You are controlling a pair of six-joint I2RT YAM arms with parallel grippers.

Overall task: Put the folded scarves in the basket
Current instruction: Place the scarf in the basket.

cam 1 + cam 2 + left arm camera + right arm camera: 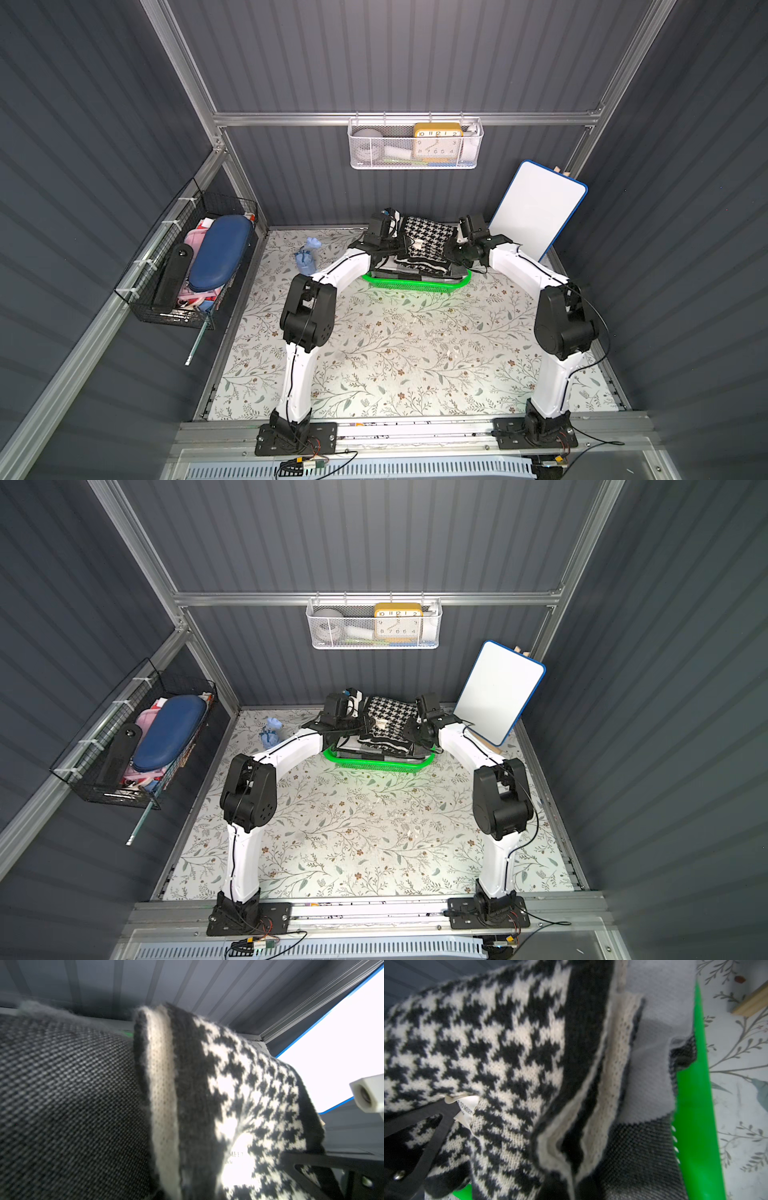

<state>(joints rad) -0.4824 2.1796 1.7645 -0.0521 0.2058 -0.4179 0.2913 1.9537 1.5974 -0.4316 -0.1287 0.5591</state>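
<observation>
Scarf, folded and in black-and-white houndstooth, sits over the green basket at the far end of the counter. Another folded cloth, a grey one, reaches the rim beneath it, and the scarf's top bulges above it. The left claw is pinched tight on the scarf's left edge, and the right claw likewise on its right edge. In the right wrist view the basket's rim lies just beside the grey cloth. A whiteboard leans near the right arm.
</observation>
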